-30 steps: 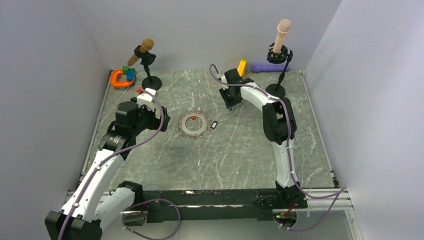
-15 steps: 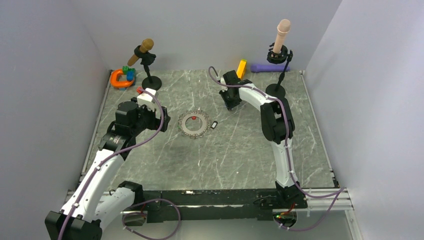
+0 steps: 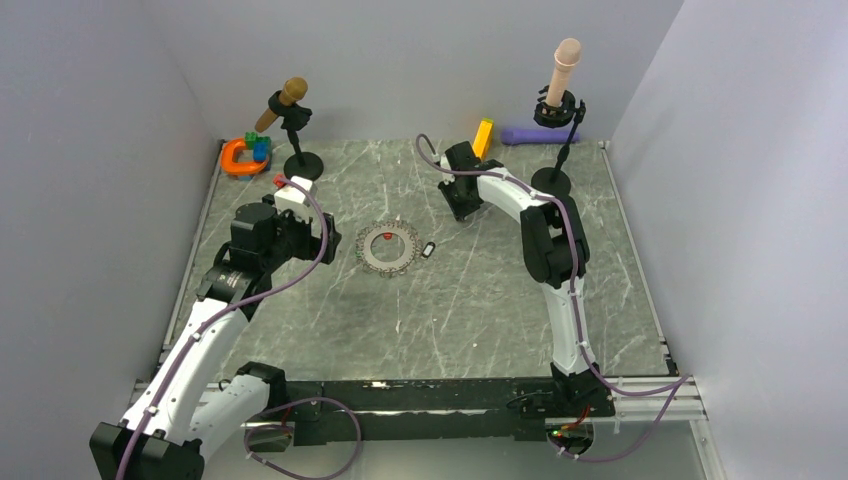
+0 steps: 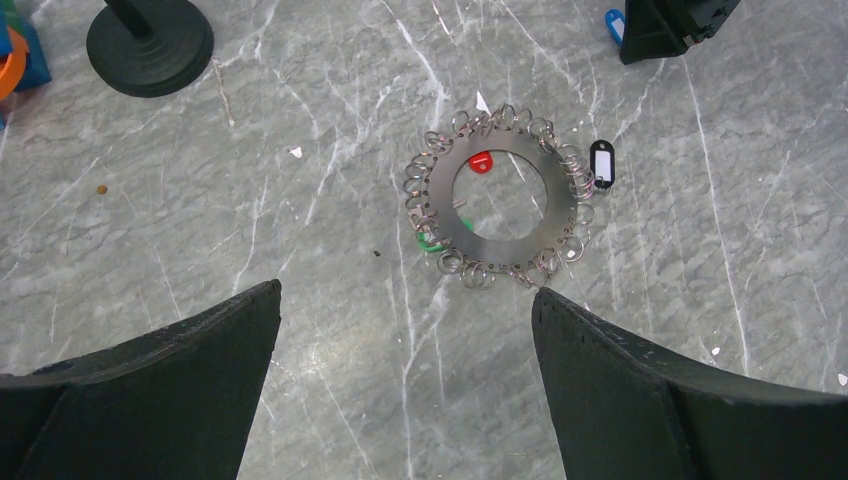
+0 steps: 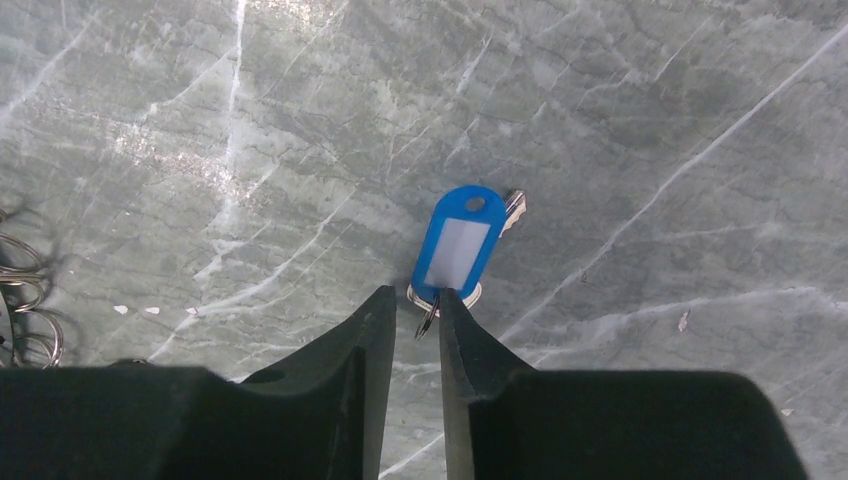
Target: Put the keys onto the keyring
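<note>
Right pincer [image 5: 418, 303] is narrow, not yet closed on the small wire loop of the blue key [image 5: 457, 243], which lies on the bench [image 5: 650, 120], well apart from the keyring [image 3: 389, 247]. Left pincer [image 4: 405, 295] is wide, to the left of the keyring. Recommendation: confirm a firm pinch before lifting, as the thin loop may slip.

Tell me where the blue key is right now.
In the right wrist view, the blue key lies on the table, its small ring between the right gripper's still open fingers; the left wrist view shows it beyond the keyring, top right.
</note>
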Robot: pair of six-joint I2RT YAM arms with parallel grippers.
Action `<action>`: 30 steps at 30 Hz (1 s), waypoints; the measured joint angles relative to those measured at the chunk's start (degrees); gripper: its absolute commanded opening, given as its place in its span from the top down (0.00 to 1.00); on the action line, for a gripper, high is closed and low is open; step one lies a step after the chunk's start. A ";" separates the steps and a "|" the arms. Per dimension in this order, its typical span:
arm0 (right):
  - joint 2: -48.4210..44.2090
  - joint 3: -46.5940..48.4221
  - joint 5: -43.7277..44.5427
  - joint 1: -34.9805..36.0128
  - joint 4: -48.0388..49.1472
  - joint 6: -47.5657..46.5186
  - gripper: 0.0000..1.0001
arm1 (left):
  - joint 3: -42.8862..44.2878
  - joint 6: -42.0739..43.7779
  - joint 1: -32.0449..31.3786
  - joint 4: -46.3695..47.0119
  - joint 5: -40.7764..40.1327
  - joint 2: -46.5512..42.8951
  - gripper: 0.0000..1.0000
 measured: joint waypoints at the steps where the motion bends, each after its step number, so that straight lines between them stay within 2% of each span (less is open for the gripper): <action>1: 0.00 -0.04 0.04 0.02 0.00 -0.02 0.72 | 0.00 0.00 0.00 0.00 0.00 0.00 0.01; 20: -1.84 -2.12 0.87 0.04 -0.02 -0.66 0.81 | 0.00 0.00 0.00 0.26 0.48 0.00 0.01; 25: -3.78 -2.62 1.57 0.04 -0.15 -1.01 0.88 | 0.00 -0.02 0.00 0.33 0.52 0.00 0.02; 30: -3.87 -2.73 1.68 0.02 -0.22 -1.11 0.86 | 0.00 -0.02 0.00 0.35 0.68 0.00 0.02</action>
